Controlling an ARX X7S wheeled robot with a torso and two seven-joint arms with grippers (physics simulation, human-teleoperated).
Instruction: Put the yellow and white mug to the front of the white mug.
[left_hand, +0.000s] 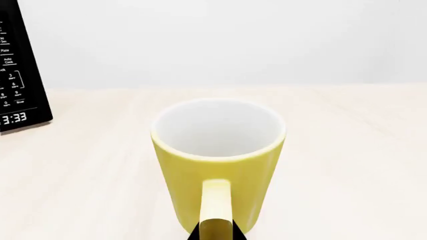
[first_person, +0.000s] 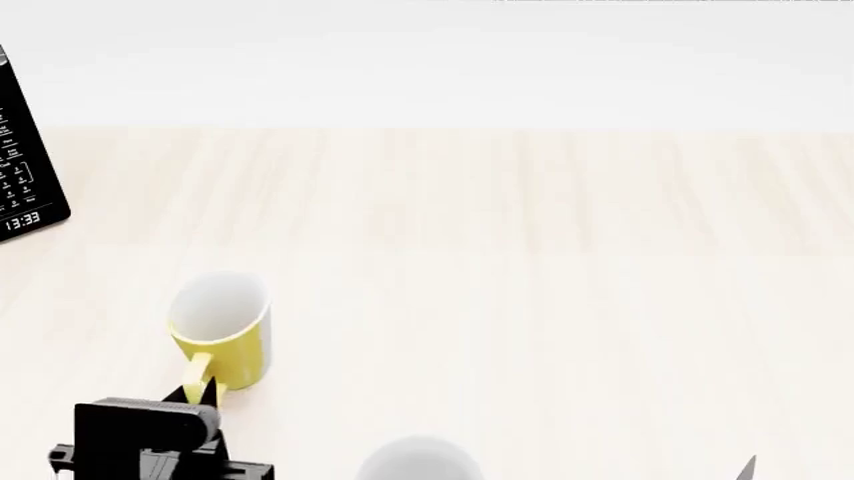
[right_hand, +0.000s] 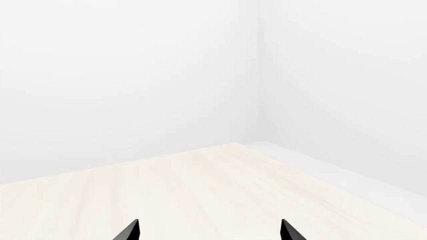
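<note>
Near the counter (first_person: 534, 300) front-left corner, left gripper (first_person: 200, 392) fingers clamp the yellow and white mug (first_person: 224, 335) handle; right gripper (right_hand: 210, 231) fingers spread wide.

- The yellow and white mug (first_person: 222, 335) is small and round. It is yellow outside and white inside, and it is empty. It stands upright on the light wood table (first_person: 561, 300), on the left side near the front edge. Its yellow handle points to the front.
- The white mug (first_person: 416, 459) is plain white. Only its top shows, at the table's front edge.
</note>
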